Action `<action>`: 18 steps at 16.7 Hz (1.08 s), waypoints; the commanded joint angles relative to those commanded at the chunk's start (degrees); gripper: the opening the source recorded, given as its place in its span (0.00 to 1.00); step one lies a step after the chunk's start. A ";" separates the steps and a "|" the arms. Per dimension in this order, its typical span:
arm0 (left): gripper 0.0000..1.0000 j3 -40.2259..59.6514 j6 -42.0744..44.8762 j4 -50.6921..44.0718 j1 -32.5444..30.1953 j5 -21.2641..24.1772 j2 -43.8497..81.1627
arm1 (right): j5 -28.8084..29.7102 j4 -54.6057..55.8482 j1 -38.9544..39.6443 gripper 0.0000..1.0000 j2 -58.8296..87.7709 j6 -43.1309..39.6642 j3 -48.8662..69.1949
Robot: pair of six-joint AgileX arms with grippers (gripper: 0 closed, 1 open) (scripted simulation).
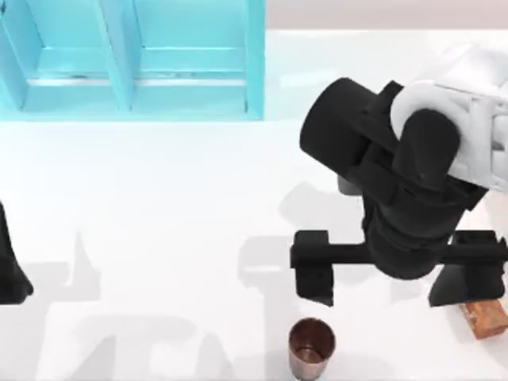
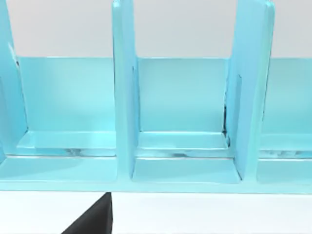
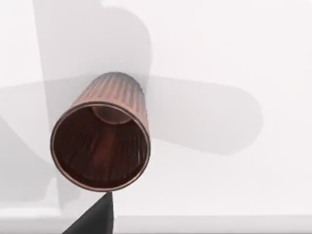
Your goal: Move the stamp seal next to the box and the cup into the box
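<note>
The cup [image 1: 311,348] is a copper-brown ribbed tumbler standing upright near the table's front edge, right of centre; its dark inside faces the right wrist camera [image 3: 100,141]. At the front right corner the stamp seal [image 1: 486,317], a reddish-brown mottled block, lies partly hidden under my right arm. My right gripper [image 1: 393,295] hovers open, its fingers spread wide, just behind both things and holding nothing. The cyan box [image 1: 135,59] with upright dividers stands at the back left, and its compartments [image 2: 183,141] face the left wrist camera. My left gripper [image 1: 12,270] is parked at the left edge.
The white table [image 1: 159,238] stretches between the box and the cup. My right arm's bulky black and white body [image 1: 413,151] hangs over the right half of the table.
</note>
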 joint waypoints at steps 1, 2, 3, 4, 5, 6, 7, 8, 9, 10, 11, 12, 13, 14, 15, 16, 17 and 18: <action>1.00 0.00 0.00 0.00 0.00 0.00 0.00 | -0.15 0.69 2.20 1.00 1.70 2.20 0.72; 1.00 0.00 0.00 0.00 0.00 0.00 0.00 | -0.30 1.40 3.81 1.00 3.20 3.80 1.30; 1.00 0.00 0.00 0.00 0.00 0.00 0.00 | -0.41 1.98 4.81 1.00 4.20 4.79 1.68; 1.00 0.00 0.00 0.00 0.00 0.00 0.00 | -0.46 2.26 5.20 1.00 4.60 5.19 1.86; 1.00 0.00 0.00 0.00 0.00 0.00 0.00 | -0.46 2.26 5.20 1.00 4.60 5.19 1.86; 1.00 0.00 0.00 0.00 0.00 0.00 0.00 | -0.46 2.26 5.20 1.00 4.60 5.19 1.86; 1.00 0.00 0.00 0.00 0.00 0.00 0.00 | -0.43 2.15 4.98 1.00 4.39 5.11 1.63; 1.00 0.00 0.00 0.00 0.00 0.00 0.00 | -0.43 2.33 5.00 1.00 4.44 5.10 1.49; 1.00 0.00 0.00 0.00 0.00 0.00 0.00 | -0.45 3.09 5.03 1.00 4.63 5.08 0.86; 1.00 0.00 0.00 0.00 0.00 0.00 0.00 | -0.46 4.45 5.05 1.00 4.99 5.06 -0.20; 1.00 0.00 0.00 0.00 0.00 0.00 0.00 | -0.46 6.40 5.09 1.00 5.52 5.08 -1.56; 1.00 0.00 0.00 0.00 0.00 0.00 0.00 | -0.46 8.86 5.12 1.00 6.18 5.12 -3.16; 1.00 0.00 0.00 0.00 0.00 0.00 0.00 | -0.45 11.64 5.15 1.00 6.93 5.18 -4.94; 1.00 0.00 0.00 0.00 0.00 0.00 0.00 | -0.45 14.40 5.20 1.00 7.67 5.24 -6.73; 1.00 0.00 0.00 0.00 0.00 0.00 0.00 | -0.45 16.72 5.24 1.00 8.34 5.29 -8.37; 1.00 0.00 0.00 0.00 0.00 0.00 0.00 | -0.45 18.45 5.29 1.00 8.91 5.35 -9.70; 1.00 0.00 0.00 0.00 0.00 0.00 0.00 | -0.45 19.58 5.34 1.00 9.33 5.40 -10.61; 1.00 0.00 0.00 0.00 0.00 0.00 0.00 | -0.45 20.08 5.36 1.00 9.51 5.42 -11.04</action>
